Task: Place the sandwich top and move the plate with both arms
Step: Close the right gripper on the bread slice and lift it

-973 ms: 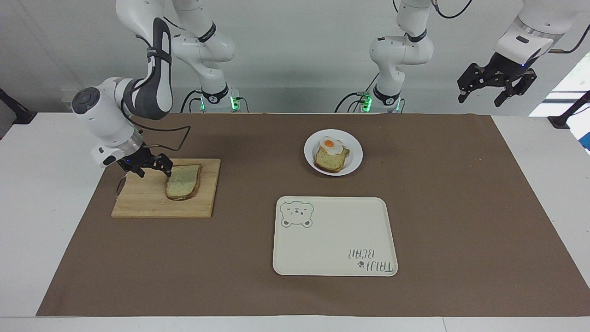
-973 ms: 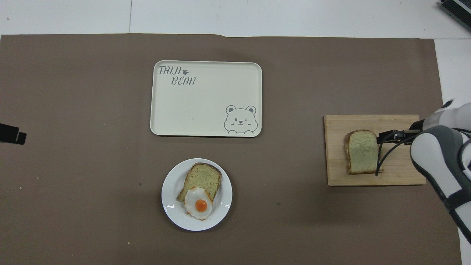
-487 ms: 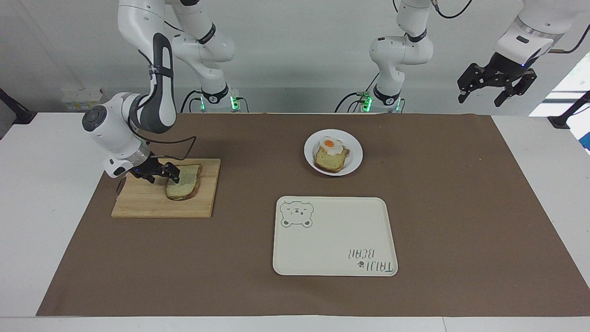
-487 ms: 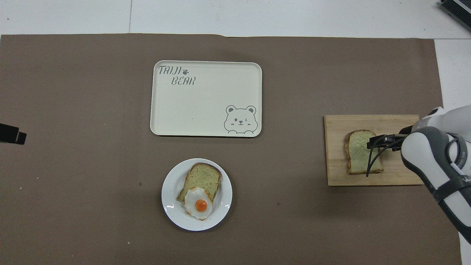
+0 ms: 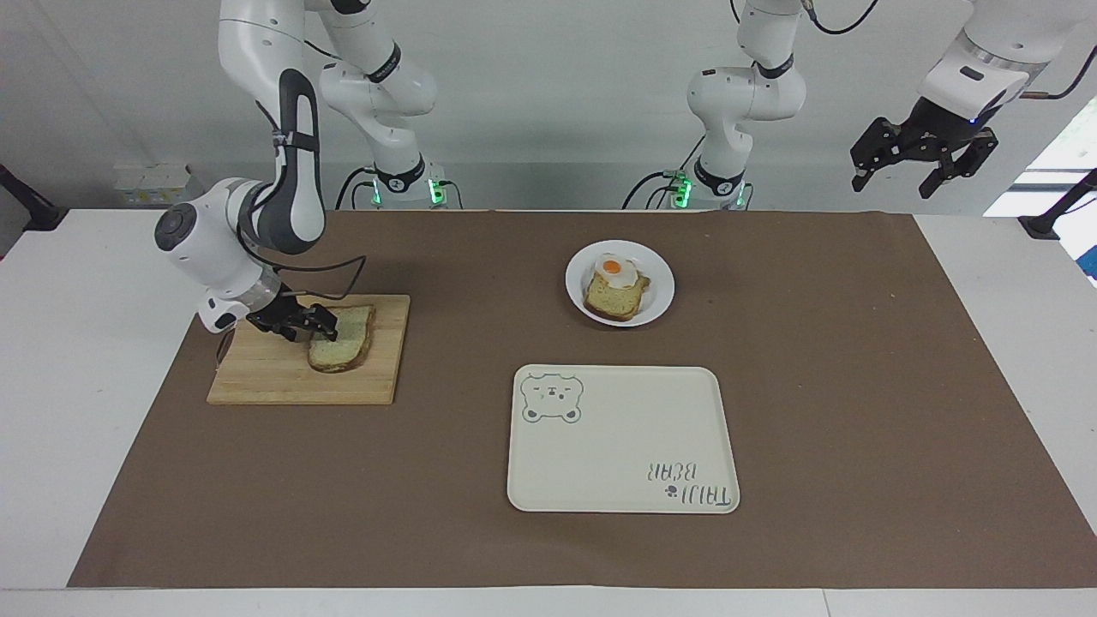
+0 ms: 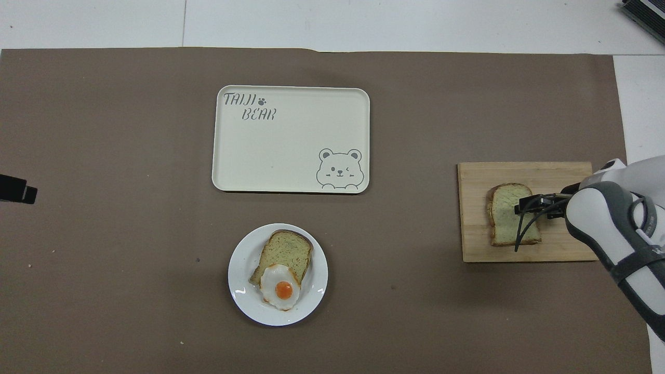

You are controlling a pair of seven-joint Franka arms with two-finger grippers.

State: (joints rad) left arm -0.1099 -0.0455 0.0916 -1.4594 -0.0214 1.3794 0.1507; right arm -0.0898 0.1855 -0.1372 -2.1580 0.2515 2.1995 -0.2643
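Facing view: sandwich top (image 5: 345,341) under right claw (image 5: 323,326)

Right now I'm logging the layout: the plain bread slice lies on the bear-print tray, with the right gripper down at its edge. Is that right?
Not quite. The plain slice lies on the wooden cutting board, not on the bear-print tray, which holds nothing. The facing view shows it. The rest stands: the right gripper is down at the slice's edge.

Cream bear-print tray (image 5: 634,446); white plate (image 5: 662,290); brown-crusted sandwich top (image 5: 347,341)
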